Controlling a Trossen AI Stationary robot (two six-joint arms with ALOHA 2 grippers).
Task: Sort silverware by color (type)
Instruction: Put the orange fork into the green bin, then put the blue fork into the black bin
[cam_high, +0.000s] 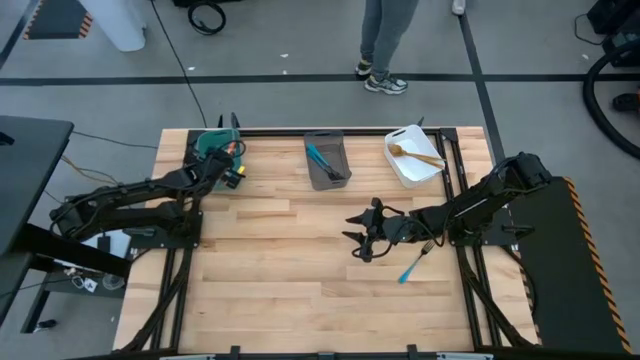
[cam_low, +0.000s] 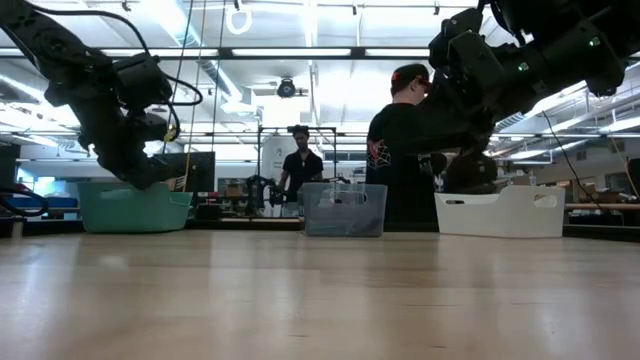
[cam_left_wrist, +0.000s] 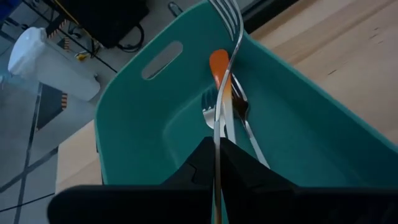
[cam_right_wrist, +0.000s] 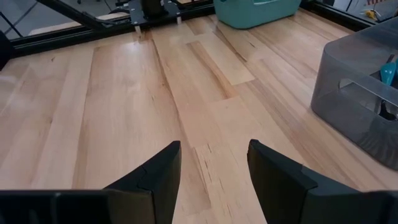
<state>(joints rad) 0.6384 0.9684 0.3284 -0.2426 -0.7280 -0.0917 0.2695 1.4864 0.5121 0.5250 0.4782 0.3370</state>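
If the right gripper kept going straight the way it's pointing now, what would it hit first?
Probably nothing soon: the open right gripper faces bare table. The grey bin sits off to one side, and the teal bin is far ahead and also looks off-line, though depth is unclear.

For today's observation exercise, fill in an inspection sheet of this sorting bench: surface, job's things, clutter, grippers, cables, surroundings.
Surface: wooden table, mostly bare.
Job's things: teal bin holds an orange-handled fork; grey bin holds blue-handled forks; white bin holds a wooden spoon; one blue fork lies loose on the table.
Clutter: nothing seen.
Grippers: left gripper shut on a fork over the teal bin; right gripper open above bare wood, beside the loose fork.
Cables: a black cable on the floor.
Surroundings: a person stands beyond the table.
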